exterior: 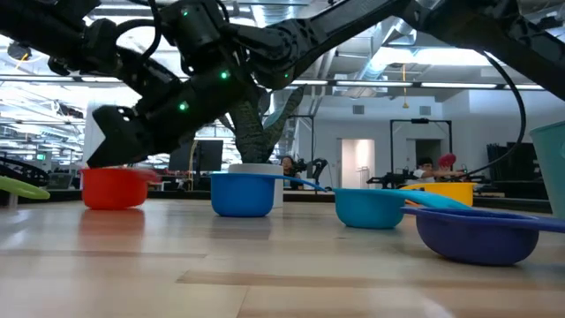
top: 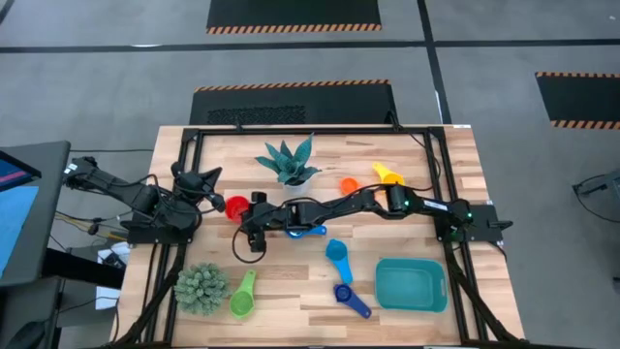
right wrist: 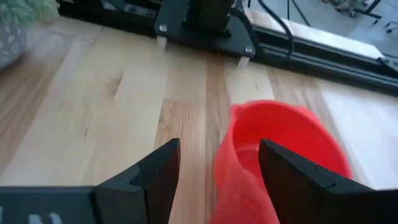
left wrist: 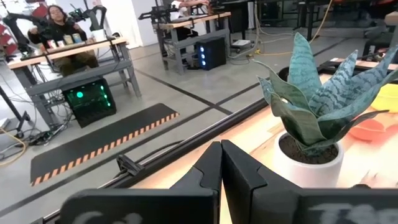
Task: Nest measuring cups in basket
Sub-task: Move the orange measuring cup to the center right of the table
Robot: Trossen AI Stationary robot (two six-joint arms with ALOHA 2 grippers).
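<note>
My right claw (right wrist: pixel 217 171), fingers apart, reaches across the table to the red cup (right wrist: pixel 280 155) at left; the cup's near rim seems to sit between my fingers, though contact is unclear. My left claw (left wrist: pixel 221 177), fingers together, waits at the left edge near the potted plant (left wrist: pixel 317 118). The remaining cups lie scattered; the teal basket (top: pixel 411 286) sits at near right.
</note>
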